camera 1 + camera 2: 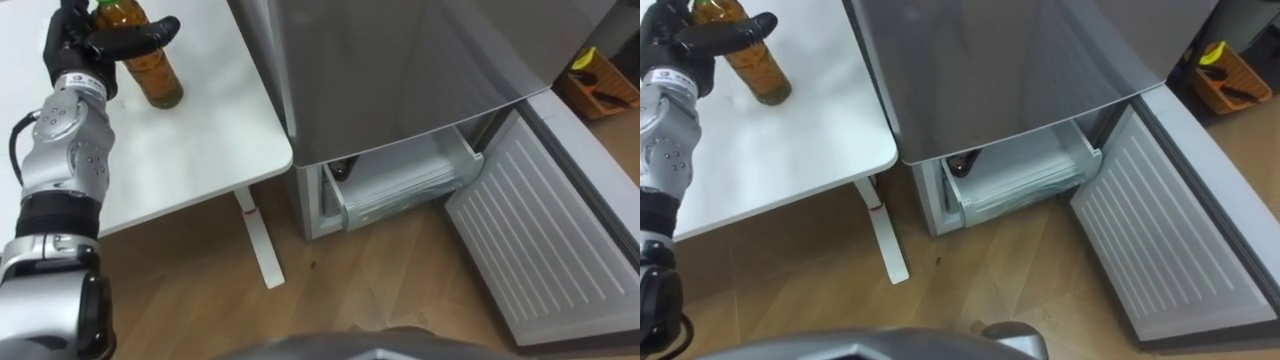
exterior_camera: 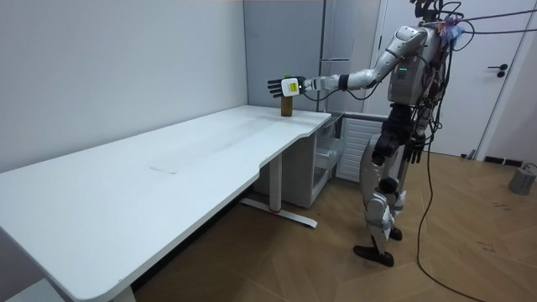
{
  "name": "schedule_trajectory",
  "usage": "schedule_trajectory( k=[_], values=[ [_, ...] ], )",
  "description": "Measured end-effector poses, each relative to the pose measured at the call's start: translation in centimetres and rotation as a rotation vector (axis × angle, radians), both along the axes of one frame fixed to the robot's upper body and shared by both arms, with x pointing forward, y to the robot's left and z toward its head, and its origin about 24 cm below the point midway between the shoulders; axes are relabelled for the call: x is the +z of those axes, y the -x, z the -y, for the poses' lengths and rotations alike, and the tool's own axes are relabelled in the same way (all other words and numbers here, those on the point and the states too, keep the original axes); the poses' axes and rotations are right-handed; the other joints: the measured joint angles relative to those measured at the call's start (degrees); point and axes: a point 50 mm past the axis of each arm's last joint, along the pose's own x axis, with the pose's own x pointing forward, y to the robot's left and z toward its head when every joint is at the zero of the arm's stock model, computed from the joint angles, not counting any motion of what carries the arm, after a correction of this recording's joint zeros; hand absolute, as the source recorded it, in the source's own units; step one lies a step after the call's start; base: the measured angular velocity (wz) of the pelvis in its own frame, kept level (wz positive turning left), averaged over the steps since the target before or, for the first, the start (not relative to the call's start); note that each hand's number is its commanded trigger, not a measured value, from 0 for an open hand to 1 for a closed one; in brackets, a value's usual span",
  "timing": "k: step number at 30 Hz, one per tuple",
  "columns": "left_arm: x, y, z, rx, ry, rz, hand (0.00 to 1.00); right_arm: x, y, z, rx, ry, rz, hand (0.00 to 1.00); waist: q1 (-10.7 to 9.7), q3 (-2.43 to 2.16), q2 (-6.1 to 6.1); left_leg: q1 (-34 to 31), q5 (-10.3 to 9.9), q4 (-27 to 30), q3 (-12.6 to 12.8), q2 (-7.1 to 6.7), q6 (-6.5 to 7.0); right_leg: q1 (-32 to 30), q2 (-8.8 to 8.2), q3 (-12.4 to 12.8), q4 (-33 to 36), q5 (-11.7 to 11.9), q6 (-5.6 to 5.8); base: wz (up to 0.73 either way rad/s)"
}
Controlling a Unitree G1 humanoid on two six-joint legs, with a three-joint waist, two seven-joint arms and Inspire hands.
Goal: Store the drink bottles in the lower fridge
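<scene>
I see the left robot hand (image 1: 85,45) up at the bottle (image 1: 158,72) on the smooth white tabletop (image 1: 190,150): fingers straight & spread, thumb across its front, not closed round it. Bottle's upright, round clear plastic w/ amber drink, greenish cap. Fridge (image 1: 400,60) is brushed grey metal; lower door (image 1: 540,240) open, ribbed white inside, clear drawer (image 1: 400,185) showing

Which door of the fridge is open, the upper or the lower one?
The lower door, swung out over the floor, baring a clear drawer; the upper door is shut.
</scene>
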Motion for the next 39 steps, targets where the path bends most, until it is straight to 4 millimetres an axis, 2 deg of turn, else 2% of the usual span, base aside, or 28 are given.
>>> schedule_trajectory(
  k=[6, 10, 18, 34, 39],
  values=[
    [-0.3, 0.0, 0.1, -0.004, -0.007, -0.015, 1.00, 0.0, -0.1, 0.0, 0.001, 0.002, 0.002, 0.00, -0.03, 0.55, 0.88, 0.05, 0.00, -0.15, -0.04, 0.04, 0.00, -0.01, 0.03, -0.04, 0.19, 0.00, -0.01, 0.00],
    [-1.0, 0.1, 0.4, -0.018, -0.004, -0.059, 1.00, 0.0, -0.1, 0.0, 0.001, 0.001, 0.003, 0.00, -0.08, 0.62, 0.70, -0.04, 0.00, -0.26, 0.00, 0.03, 0.00, -0.19, 0.04, -0.02, 0.20, 0.00, -0.01, 0.00],
    [-1.4, 0.2, 0.4, -0.032, 0.000, -0.073, 1.00, 0.0, -0.1, 0.0, 0.002, 0.000, 0.006, 0.00, -1.13, 0.16, -0.10, 0.12, 0.01, -0.25, 0.06, 0.04, -0.01, -0.24, 0.04, 0.01, 0.15, 0.00, -0.01, 0.00],
    [-2.0, 0.3, 0.6, -0.051, 0.039, -0.087, 1.00, 0.0, -0.4, 0.1, -0.011, 0.010, 0.010, 0.00, -1.11, 0.30, -0.69, 0.93, 0.00, -0.55, 0.08, 0.07, -0.02, 0.64, 0.18, 0.58, -0.27, 0.00, -0.02, 0.00],
    [-2.0, 0.1, 1.1, -0.065, 0.045, -0.079, 1.00, 0.0, -1.0, 0.0, 0.021, 0.022, 0.020, 0.00, -1.29, 0.23, -0.56, 0.82, 0.00, -0.64, -0.13, 0.03, -0.02, 0.89, 0.10, -0.14, -0.80, 0.02, -0.06, 0.03]
  ],
)
